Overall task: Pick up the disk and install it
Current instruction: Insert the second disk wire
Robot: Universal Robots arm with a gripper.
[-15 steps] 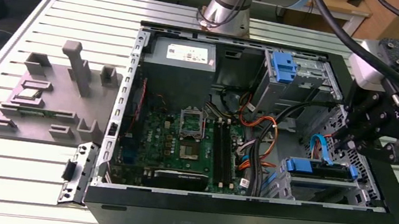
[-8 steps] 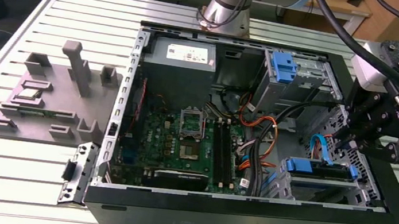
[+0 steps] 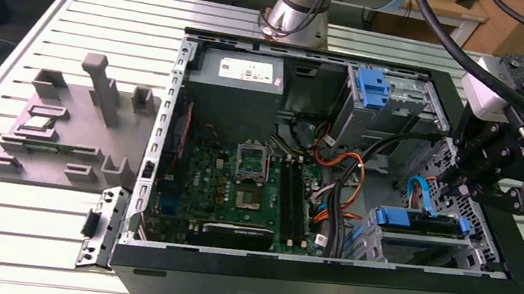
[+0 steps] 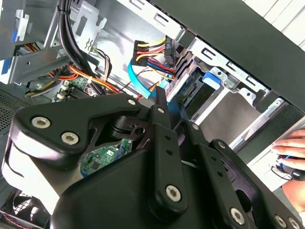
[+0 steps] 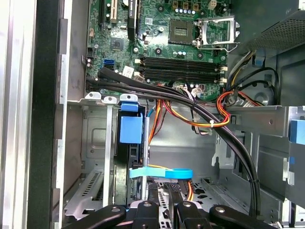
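In the exterior view, the open computer case (image 3: 324, 292) lay on a metal table (image 3: 27, 238). The gripper (image 3: 461, 190) hung over the drive cage (image 3: 476, 251), low on the exterior view's right. The disk (image 3: 419, 222) sat inside that cage with its blue edge up. I think the gripper was there because that is where the disk goes. It was very close to the disk. I could not tell if they touched, but the gripper was partly open.

The second wrist view looked past the gripper's black body to a light blue cable (image 4: 138, 71) and some coloured wires (image 4: 150, 50). This view added a person's hand (image 4: 288, 145) outside the case.

The first wrist view looked down into the case. There the disk (image 5: 130, 130) stood on its edge in its slot, with the motherboard (image 5: 181, 38) beyond it. The slot's walls likely kept it straight.
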